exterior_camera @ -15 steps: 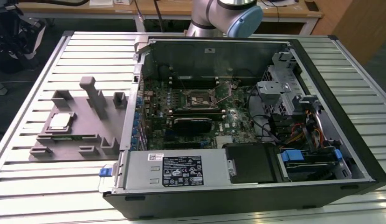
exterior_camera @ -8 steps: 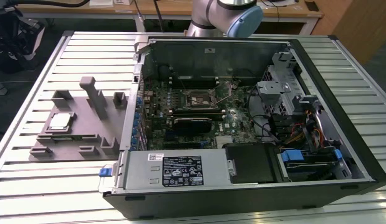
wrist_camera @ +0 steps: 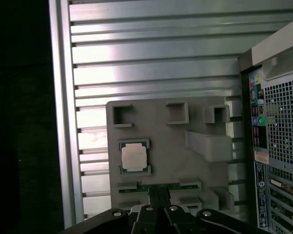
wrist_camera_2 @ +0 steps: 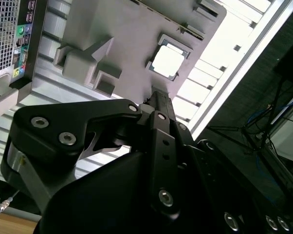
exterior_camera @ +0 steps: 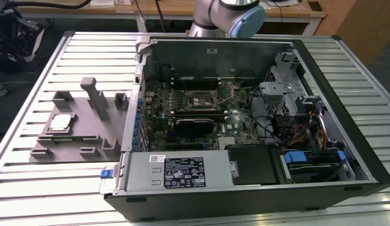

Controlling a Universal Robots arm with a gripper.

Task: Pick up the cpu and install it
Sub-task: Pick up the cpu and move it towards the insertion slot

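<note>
In the exterior view's left half, the cpu lies on the fixture; the computer case sits just right of it, both on the table.

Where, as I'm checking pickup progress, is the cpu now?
The cpu lies in a recess of the grey fixture block, at the exterior view's left, beside the computer case.

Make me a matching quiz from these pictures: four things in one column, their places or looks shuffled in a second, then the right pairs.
1. cpu
2. fixture
3. socket
4. power supply

A. labelled silver box inside the case
B. grey, on the slatted table beside the case
C. in a fixture pocket
D. on the motherboard

Pairs: 1-C, 2-B, 3-D, 4-A.
</note>
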